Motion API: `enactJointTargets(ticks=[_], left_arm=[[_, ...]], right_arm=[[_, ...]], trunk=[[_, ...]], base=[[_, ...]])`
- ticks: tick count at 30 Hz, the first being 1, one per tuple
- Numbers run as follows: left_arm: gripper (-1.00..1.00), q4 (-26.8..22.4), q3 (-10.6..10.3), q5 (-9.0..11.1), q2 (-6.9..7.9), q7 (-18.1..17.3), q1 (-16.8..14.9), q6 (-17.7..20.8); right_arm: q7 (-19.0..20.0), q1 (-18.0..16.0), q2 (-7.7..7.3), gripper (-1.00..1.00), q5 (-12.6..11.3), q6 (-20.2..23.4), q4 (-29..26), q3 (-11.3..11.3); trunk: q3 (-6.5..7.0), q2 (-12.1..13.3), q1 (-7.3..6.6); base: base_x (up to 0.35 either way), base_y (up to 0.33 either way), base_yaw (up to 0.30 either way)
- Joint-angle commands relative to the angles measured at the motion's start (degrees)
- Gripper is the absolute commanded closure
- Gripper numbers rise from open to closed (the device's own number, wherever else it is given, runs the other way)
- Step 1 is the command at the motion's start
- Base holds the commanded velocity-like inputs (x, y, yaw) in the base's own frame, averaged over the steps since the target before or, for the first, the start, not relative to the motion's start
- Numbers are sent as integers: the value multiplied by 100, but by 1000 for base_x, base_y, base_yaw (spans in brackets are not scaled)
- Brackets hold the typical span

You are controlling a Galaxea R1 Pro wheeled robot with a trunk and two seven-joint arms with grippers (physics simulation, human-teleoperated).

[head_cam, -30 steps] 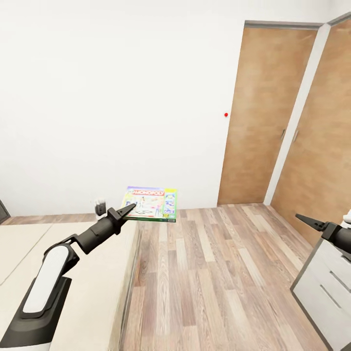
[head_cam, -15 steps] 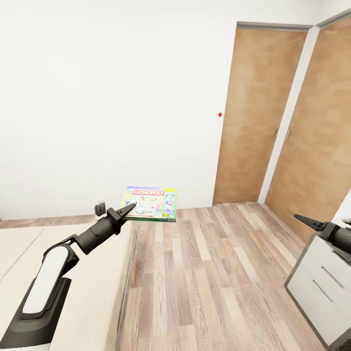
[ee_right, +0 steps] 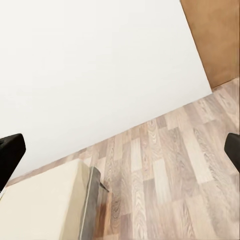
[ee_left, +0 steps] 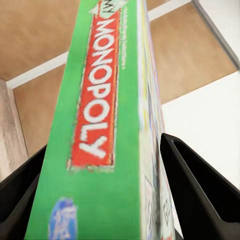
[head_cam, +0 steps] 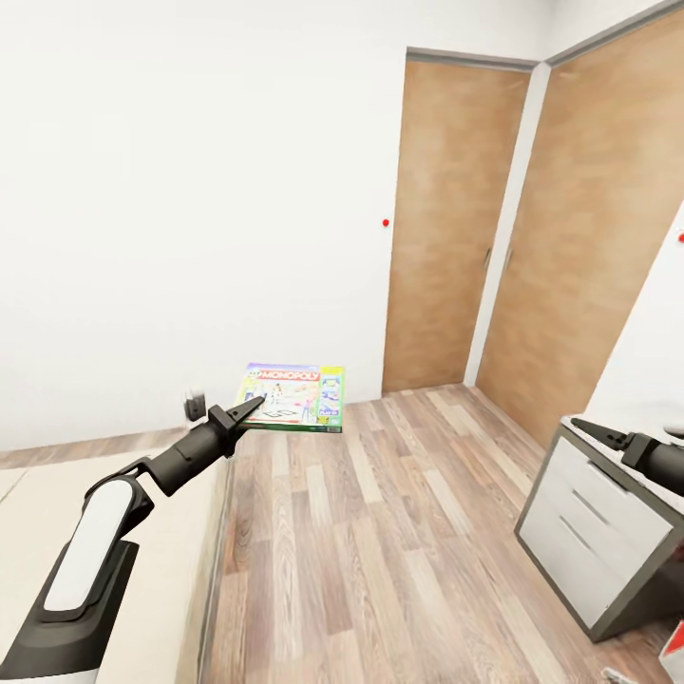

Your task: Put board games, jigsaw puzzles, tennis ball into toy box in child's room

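Observation:
My left gripper (head_cam: 249, 410) is shut on the near edge of a board game (head_cam: 294, 397), the green-edged Monopoly box, which it holds flat in the air over the wood floor beside the bed (head_cam: 142, 532). In the left wrist view the box's green side (ee_left: 100, 125) fills the space between the two black fingers (ee_left: 200, 190). At the right, my right gripper (head_cam: 594, 432) hovers above the table's white drawer unit (head_cam: 584, 527). Its fingers (ee_right: 10, 152) stand wide apart with nothing between them. The toy box is out of view.
A brown door (head_cam: 446, 228) and a wooden panel (head_cam: 589, 237) close off the far right corner. A red wall button (head_cam: 385, 223) sits left of the door. Plank floor (head_cam: 380, 541) runs between bed and drawer unit. A bare wall shows behind the left arm.
The whole view has swung to the right: door and button slid left, and more of the drawer unit came in. Both arms keep their pose, and the Monopoly box stays gripped.

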Motion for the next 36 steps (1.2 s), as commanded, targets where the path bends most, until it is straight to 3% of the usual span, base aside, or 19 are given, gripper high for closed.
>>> enactJointTargets(ticks=[1, 28, 36], left_arm=[[100, -5, 8, 45, 0, 16, -4, 28], [100, -5, 8, 45, 8, 10, -4, 36], [100, -5, 8, 45, 9, 7, -4, 36]], right_arm=[[41, -10, 1, -100, 30, 22, 1, -5], [41, -10, 1, -100, 30, 22, 0, -3], [41, -10, 1, -100, 30, 22, 0, 0]], trunk=[[-13, -14, 4], [-13, -14, 4], [-13, -14, 4]], base=[[0, 0, -282], [0, 0, -283], [1, 0, -130]])
